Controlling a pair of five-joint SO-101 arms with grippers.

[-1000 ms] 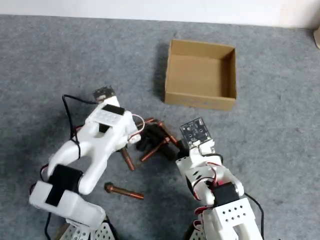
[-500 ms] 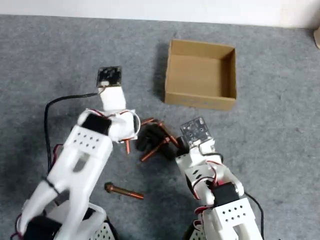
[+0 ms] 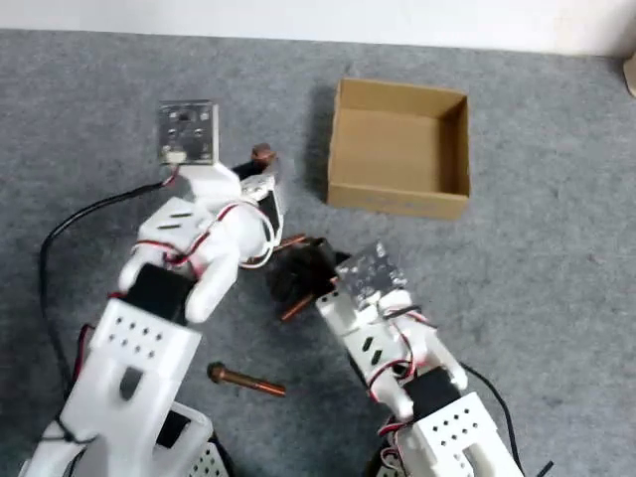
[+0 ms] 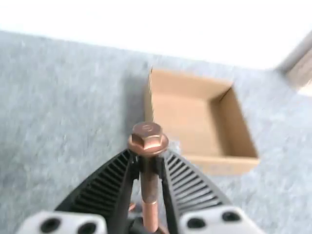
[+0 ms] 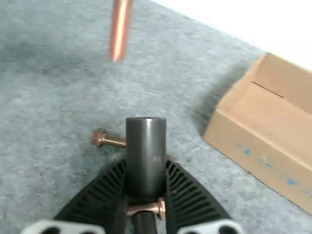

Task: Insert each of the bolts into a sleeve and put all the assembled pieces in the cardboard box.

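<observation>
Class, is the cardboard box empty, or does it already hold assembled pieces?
Empty. The cardboard box has a bare brown floor in the high view, with nothing lying inside.

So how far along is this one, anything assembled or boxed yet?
Nothing looks done: the cardboard box is empty. In hand: the left gripper is shut on a bolt, held up in the air, and the right gripper is shut on a dark sleeve; the bolt is not yet in it. Left: joining this pair, boxing it, then the loose bolt and the heap of bolts and sleeves.

Grey carpet [image 3: 556, 298], white wall [image 3: 298, 15] (far edge)
</observation>
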